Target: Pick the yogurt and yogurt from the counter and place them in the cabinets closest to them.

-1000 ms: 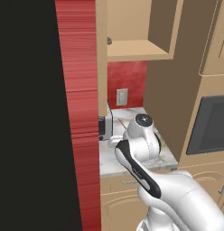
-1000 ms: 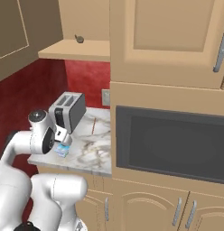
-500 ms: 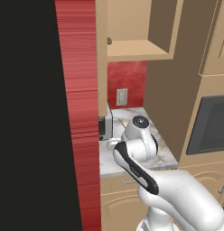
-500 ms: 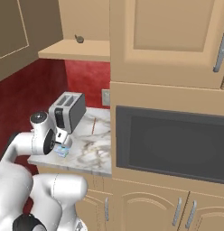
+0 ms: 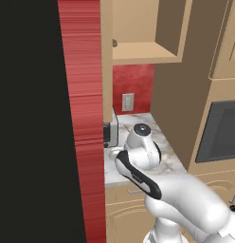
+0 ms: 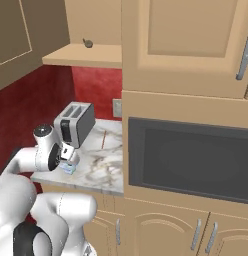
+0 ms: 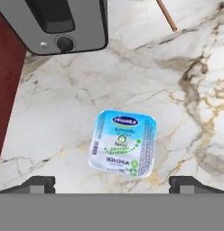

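Marble counter [image 7: 186,67] open around yogurt [image 7: 123,143], toaster [image 7: 64,22] near.

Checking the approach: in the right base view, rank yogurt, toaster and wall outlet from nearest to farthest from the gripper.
1. Yogurt, just below the gripper, near the counter's front edge.
2. Toaster, behind it.
3. Outlet, on the red back wall.

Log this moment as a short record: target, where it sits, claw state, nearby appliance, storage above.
target: yogurt cup
position: upright on the marble counter, in front of the toaster
claw: open, above the cup, not touching it
storage: open wall cabinet above the counter, a small dark item on its shelf
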